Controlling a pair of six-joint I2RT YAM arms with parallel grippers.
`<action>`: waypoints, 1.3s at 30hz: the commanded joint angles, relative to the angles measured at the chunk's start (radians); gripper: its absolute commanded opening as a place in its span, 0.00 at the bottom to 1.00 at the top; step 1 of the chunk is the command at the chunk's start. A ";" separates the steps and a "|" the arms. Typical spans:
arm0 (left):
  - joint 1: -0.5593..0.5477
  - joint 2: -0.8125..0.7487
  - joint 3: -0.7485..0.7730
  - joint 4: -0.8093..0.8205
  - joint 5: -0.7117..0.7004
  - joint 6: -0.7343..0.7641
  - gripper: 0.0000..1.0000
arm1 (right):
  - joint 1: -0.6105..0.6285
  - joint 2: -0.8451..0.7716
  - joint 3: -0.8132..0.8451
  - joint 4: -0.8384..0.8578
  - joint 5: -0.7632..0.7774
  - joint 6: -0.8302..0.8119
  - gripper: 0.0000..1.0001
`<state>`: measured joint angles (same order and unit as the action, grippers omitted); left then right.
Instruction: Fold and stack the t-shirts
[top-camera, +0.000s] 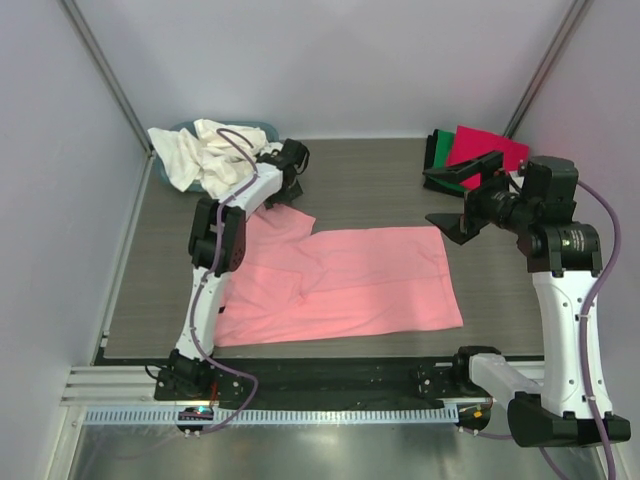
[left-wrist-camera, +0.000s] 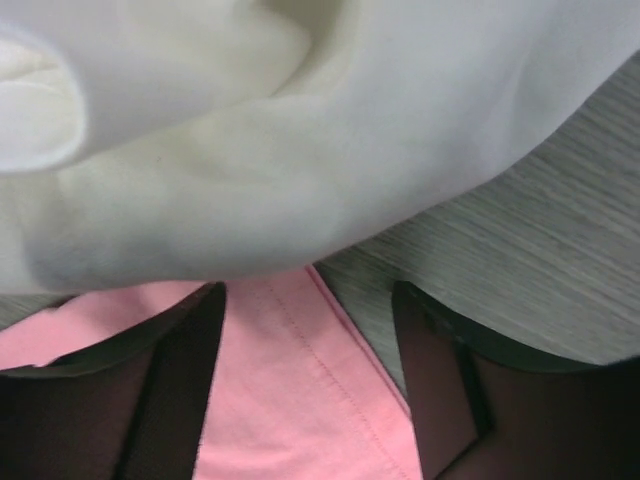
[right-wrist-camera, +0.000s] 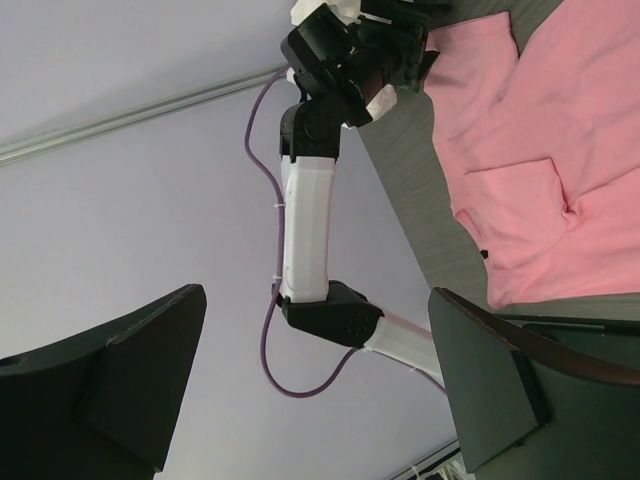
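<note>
A salmon pink t-shirt (top-camera: 350, 280) lies spread flat in the middle of the table, one sleeve pointing to the far left. My left gripper (top-camera: 280, 185) is open over that sleeve. In the left wrist view (left-wrist-camera: 305, 380) the pink hem (left-wrist-camera: 300, 390) lies between the two fingers, and a cream white shirt (left-wrist-camera: 300, 130) hangs just ahead. Crumpled cream shirts (top-camera: 205, 150) are piled at the back left. Folded magenta red (top-camera: 490, 145) and green (top-camera: 440, 150) shirts lie at the back right. My right gripper (top-camera: 462, 200) is open and empty, raised above the pink shirt's right end; it also shows in its wrist view (right-wrist-camera: 320, 380).
A teal-blue tub (top-camera: 268, 128) sits under the cream pile at the back left. Grey walls close in the table on three sides. A black strip and a metal rail (top-camera: 300, 415) run along the near edge. The left arm (right-wrist-camera: 310, 210) shows in the right wrist view.
</note>
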<state>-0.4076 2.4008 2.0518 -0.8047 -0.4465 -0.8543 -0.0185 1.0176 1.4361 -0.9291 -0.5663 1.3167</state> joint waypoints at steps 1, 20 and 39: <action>0.000 0.026 0.067 -0.050 -0.021 0.006 0.65 | 0.006 -0.028 -0.022 0.019 0.006 -0.039 1.00; 0.000 0.044 0.110 -0.093 0.049 0.014 0.00 | 0.006 -0.047 -0.348 0.102 0.253 -0.281 0.98; -0.007 -0.281 -0.200 -0.034 0.086 0.083 0.00 | 0.008 0.596 -0.209 0.400 0.776 -0.727 0.58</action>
<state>-0.4122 2.1487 1.8709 -0.8631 -0.3828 -0.8013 -0.0139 1.5219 1.1439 -0.5381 0.0498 0.6888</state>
